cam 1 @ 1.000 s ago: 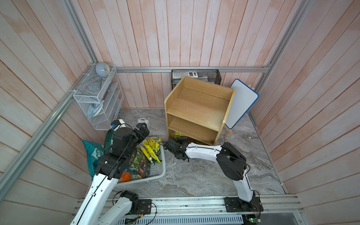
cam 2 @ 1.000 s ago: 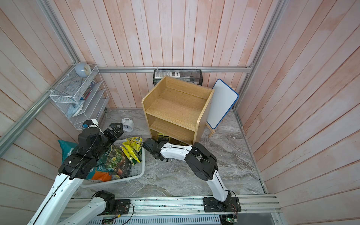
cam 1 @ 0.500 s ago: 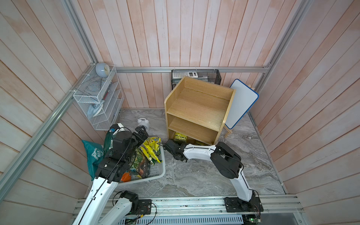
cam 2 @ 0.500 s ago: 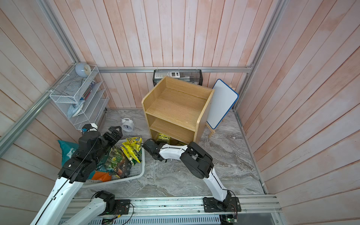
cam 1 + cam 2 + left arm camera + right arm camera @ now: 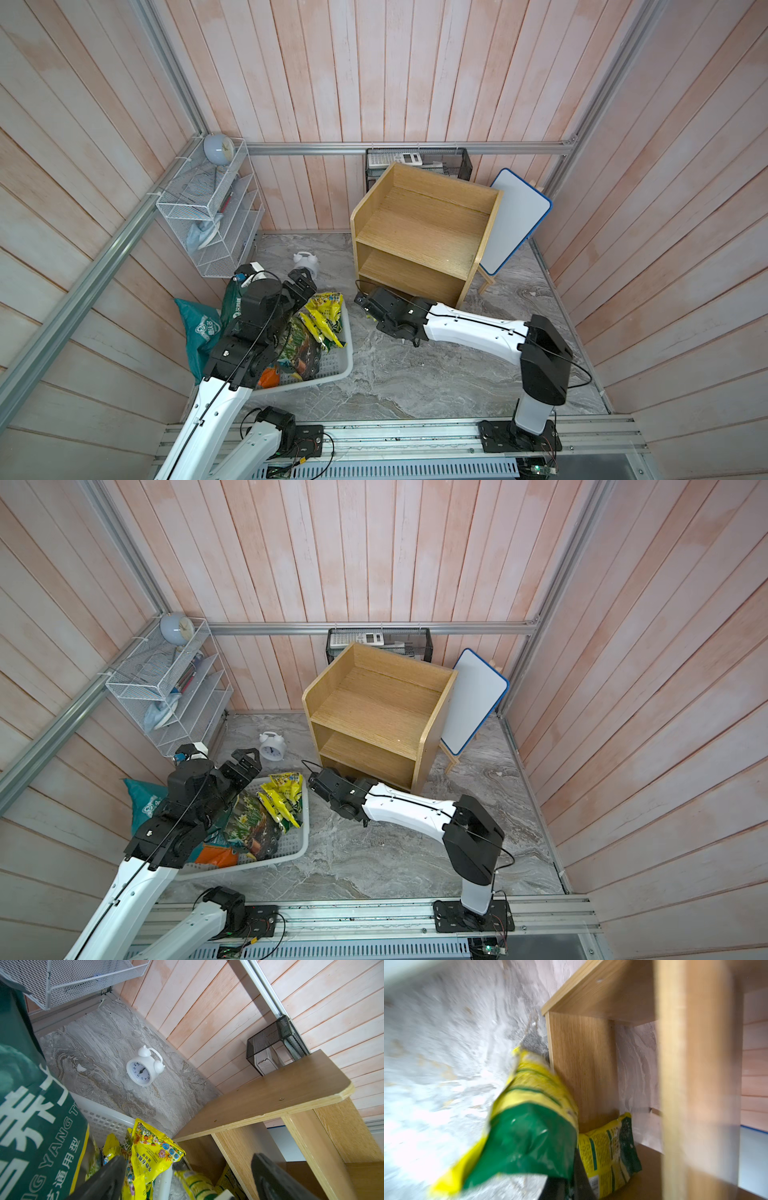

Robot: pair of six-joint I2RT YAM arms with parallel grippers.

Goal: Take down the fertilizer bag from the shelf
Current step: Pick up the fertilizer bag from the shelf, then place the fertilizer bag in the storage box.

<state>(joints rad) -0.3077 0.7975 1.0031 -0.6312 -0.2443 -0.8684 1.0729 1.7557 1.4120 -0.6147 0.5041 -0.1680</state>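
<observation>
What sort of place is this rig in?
Probably a mock garden shed or storeroom: plank walls, a wooden shelf, and a basket full of fertilizer bags.

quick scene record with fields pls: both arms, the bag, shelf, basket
right gripper: shut on fertilizer bag, at the shelf's bottom tier
left gripper: open, empty, over the basket's far end
shelf: top tier bare; second bag inside bottom tier
basket: white, holds several bags
clock: white, on the floor left of the shelf
</observation>
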